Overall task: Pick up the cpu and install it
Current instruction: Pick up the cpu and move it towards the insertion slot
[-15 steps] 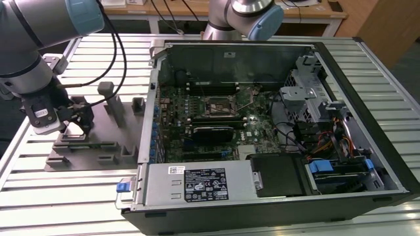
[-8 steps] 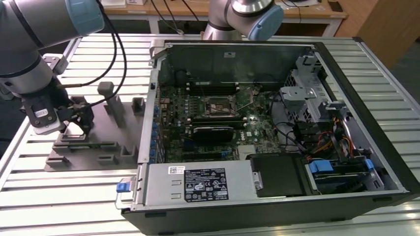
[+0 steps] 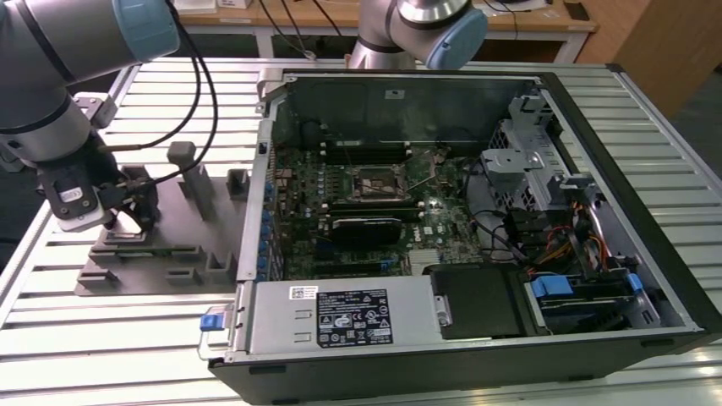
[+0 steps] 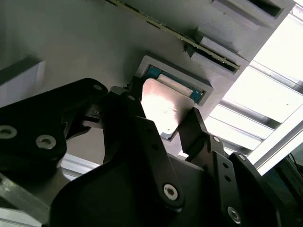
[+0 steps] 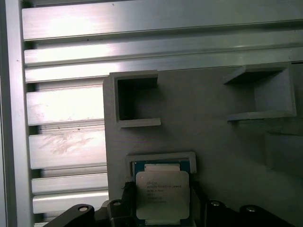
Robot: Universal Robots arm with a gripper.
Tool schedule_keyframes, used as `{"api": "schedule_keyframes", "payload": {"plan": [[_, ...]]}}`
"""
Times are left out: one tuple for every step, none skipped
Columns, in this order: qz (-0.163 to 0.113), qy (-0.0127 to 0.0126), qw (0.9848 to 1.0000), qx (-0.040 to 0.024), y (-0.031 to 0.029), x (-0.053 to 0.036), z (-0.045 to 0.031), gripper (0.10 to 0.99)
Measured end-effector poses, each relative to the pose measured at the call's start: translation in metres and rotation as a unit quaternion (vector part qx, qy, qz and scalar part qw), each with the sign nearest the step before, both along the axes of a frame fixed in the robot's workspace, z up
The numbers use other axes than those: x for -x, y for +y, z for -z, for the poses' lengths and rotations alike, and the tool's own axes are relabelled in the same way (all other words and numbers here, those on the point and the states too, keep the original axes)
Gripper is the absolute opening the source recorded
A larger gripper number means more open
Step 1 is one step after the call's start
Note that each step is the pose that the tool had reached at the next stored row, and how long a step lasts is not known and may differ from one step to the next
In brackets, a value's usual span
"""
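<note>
Your gripper (image 4: pixel 162 109) is down on the grey tray (image 3: pixel 158 275), which lies on the slatted table (image 3: pixel 90 338) at the exterior view's left, just beside the open computer case (image 3: pixel 631 169). The cpu (image 4: pixel 165 101) lies flat in its framed nest (image 5: pixel 161 156) on that tray, silver top facing the wrist cameras and a green rim showing round it. The frame holds the chip square and seems to be cut away at two sides, which lets the fingers (image 4: pixel 130 101) reach the chip's edges rather than its top. In both wrist views the two black fingers stand one on each of two opposite edges. They appear drawn in against those edges, so I judge the chip gripped but not yet raised from the nest. The arm (image 3: pixel 46 110) reaches in from the exterior view's upper left, with its wrist turned down so the tool meets the tray close to square. That approach suits an edge grip on a thin flat part. The motherboard socket (image 3: pixel 378 182), inside the case and well apart from the tray, carries no chip.
</note>
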State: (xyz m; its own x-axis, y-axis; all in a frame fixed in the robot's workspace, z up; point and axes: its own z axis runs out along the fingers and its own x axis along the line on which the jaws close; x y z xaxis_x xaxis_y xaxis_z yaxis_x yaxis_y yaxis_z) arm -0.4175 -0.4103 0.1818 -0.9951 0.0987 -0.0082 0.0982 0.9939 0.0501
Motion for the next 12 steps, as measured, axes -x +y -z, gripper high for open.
{"api": "schedule_keyframes", "payload": {"plan": [[0.0,0.0001,1.0,0.0,0.0,0.0,-0.0011,0.545],[0.0,0.0,1.0,0.0,0.0,0.0,-0.0027,0.545],[0.0,0.0,1.0,0.0,0.0,0.0,-0.0044,0.545],[0.0,0.0,1.0,0.0,0.0,0.0,-0.0065,0.545],[0.0,0.0,1.0,0.0,0.0,0.0,-0.0087,0.545],[0.0,0.0,1.0,-0.0002,0.0,0.0,-0.0112,0.545],[0.0,0.0,1.0,-0.0009,0.0,0.0001,-0.0135,0.545],[0.0,0.0,1.0,-0.0011,0.0,0.0001,-0.0158,0.545],[-0.001,0.0,1.0,-0.0013,0.0,0.0,-0.0183,0.545],[-0.001,0.0,1.0,-0.0015,0.0,0.0,-0.0211,0.545],[-0.001,0.0,1.0,-0.0016,0.0,0.0,-0.0242,0.545],[-0.001,0.0,1.0,-0.0017,0.0,0.0,-0.0276,0.545]]}}
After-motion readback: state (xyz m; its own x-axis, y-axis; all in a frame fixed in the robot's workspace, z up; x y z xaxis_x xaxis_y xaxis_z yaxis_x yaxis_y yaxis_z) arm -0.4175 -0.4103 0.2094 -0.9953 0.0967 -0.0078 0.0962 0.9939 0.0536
